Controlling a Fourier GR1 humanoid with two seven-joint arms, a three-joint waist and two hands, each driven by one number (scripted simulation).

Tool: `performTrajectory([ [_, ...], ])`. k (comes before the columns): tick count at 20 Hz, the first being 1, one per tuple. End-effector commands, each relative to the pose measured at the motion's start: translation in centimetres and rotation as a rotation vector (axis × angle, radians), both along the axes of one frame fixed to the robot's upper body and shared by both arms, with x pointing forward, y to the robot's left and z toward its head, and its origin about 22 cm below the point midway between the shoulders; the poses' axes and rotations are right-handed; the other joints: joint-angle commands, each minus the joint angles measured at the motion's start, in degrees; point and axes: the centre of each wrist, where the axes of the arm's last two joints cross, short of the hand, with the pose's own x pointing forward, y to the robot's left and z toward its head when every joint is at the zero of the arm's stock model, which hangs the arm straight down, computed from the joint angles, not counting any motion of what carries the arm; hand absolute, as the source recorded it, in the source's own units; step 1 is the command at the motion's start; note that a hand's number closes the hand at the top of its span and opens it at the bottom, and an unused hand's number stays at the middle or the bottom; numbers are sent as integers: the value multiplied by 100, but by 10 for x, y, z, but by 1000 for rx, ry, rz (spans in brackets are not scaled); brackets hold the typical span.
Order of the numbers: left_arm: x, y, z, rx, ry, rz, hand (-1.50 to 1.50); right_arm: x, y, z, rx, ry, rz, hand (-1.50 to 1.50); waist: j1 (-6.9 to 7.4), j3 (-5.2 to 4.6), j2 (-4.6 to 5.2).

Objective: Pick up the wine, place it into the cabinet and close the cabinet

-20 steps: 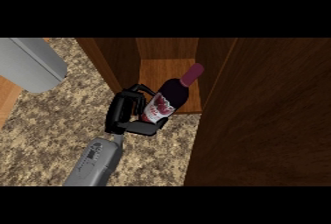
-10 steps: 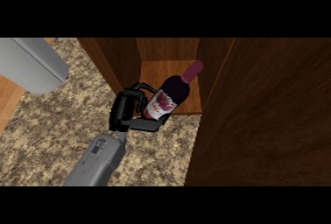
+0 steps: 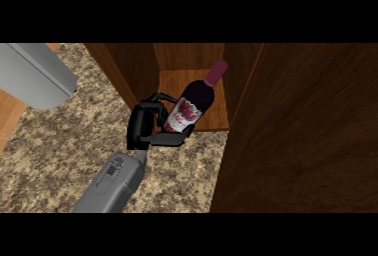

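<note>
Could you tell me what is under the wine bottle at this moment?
Under the wine bottle lies the cabinet shelf's wooden floor; the robot hand covers its base.

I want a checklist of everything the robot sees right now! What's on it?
Surface: speckled stone counter.
Job's things: wine bottle, tilted, neck pointing into the open wooden cabinet; its base is at the front edge of the cabinet floor. Cabinet door stands open at the right.
Clutter: nothing seen.
Hands: one hand curled round the wine bottle's lower part; which hand it is cannot be told. No other hand in view.
Cables: nothing seen.
Surroundings: grey object at upper left; wooden strip at the left edge.
</note>
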Motion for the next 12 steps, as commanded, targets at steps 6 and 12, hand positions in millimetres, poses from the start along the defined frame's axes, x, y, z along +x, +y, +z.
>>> performTrajectory([
  [6,37,-32,20,145,79,-15,150,-21,0,20,103,13,103,-150,-330,-53,192],
  [12,35,-31,23,89,136,46,150,-20,0,19,102,11,113,-150,-422,-60,215],
])
